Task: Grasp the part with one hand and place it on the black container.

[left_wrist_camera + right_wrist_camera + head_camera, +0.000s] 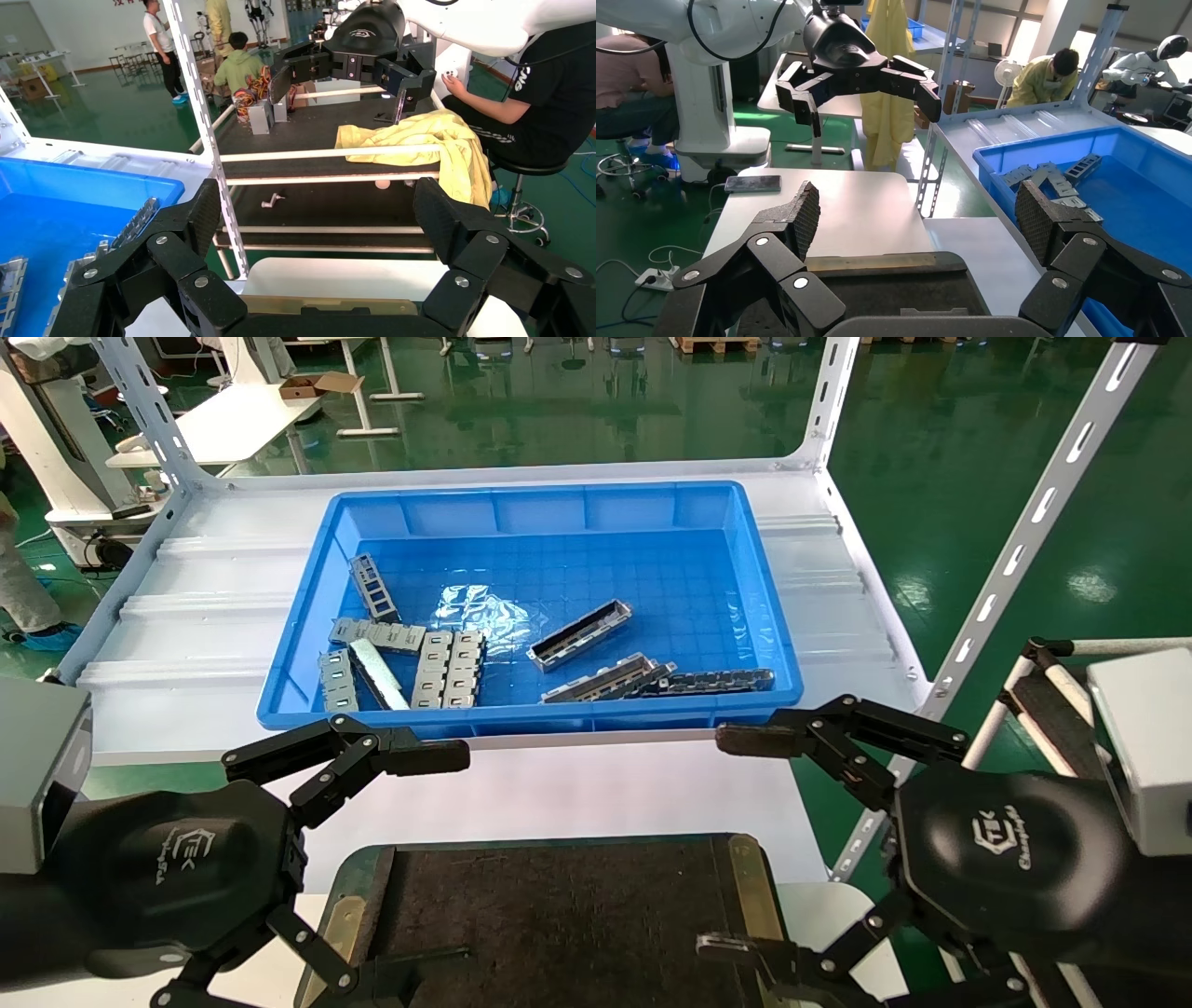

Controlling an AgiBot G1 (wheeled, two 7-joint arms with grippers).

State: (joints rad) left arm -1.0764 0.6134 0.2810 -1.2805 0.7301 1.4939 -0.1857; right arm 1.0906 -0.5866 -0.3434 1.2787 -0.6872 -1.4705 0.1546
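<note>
Part (579, 634) unlabelled; hand (736, 845) logo perhaps "TEK".

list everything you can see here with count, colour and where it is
blue bin: one, blue, on the white shelf ahead of the robot
metal parts: about ten, silver-grey, loose on the bin floor, most clustered at its left and near side
black container: one, matte black floor with brass-coloured side strips, nearest the robot, no part on it
white shelf: one, white, under the bin
left gripper: one, black, open, at the container's left edge
right gripper: one, black, open, at the container's right edge
</note>
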